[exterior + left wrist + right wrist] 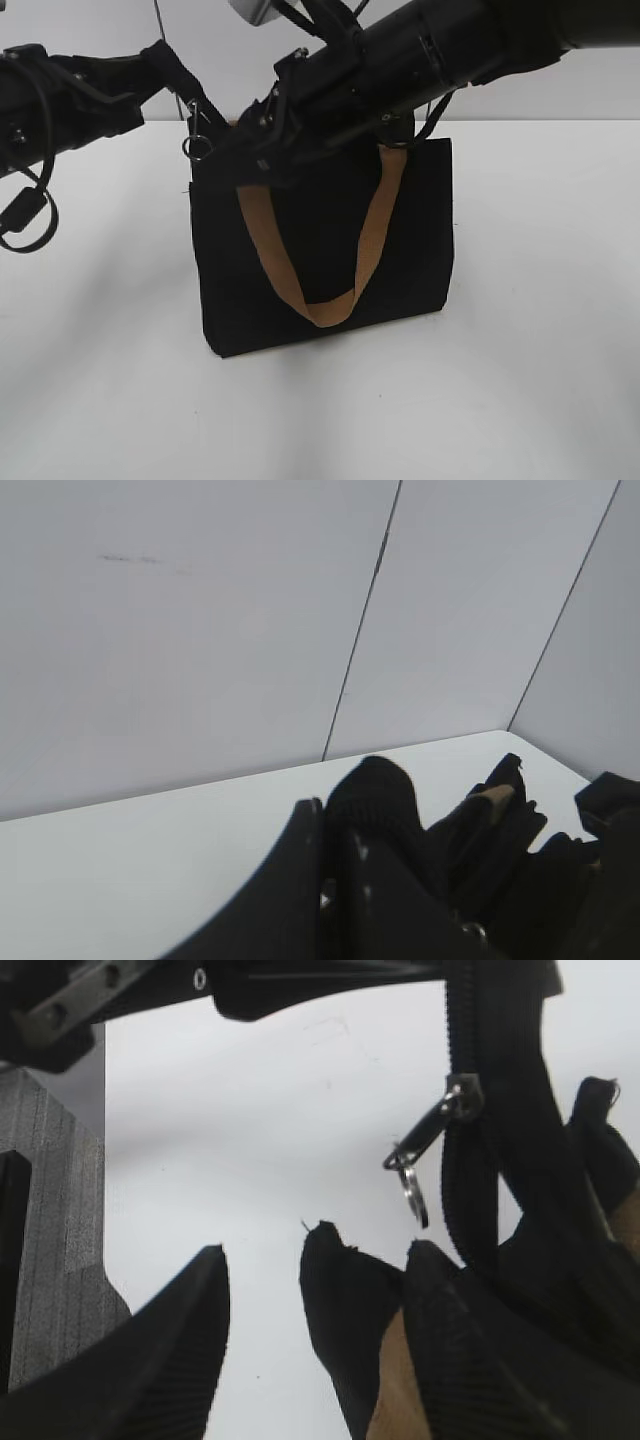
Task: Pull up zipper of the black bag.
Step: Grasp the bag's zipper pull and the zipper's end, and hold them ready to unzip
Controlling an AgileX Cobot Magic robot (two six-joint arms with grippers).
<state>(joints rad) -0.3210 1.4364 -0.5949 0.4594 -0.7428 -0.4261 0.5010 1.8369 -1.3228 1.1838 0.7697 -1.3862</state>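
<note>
- The black bag (pixel 325 240) stands upright on the white table (pixel 520 380), one tan strap (pixel 330 290) hanging down its front panel.
- The zipper (pixel 470 1160) runs along the bag's top edge; its silvery pull (pixel 197 147) dangles with a small ring at the bag's upper left corner, close to both my hands but held by neither.
- My left gripper (pixel 185 85) pinches the fabric tab at that corner, clenched on the bag's end (my wrist view shows dark cloth bunched between the fingers).
- My right gripper (pixel 265 1310) stands spread over the top edge, one finger (pixel 180 1360) clear to the side and nothing clamped.
- Risks, as I judge them: the loose pull could swing away as I close, so I would nip cloth or strap instead; if my left grip slips, the bag would tip or drag.
</note>
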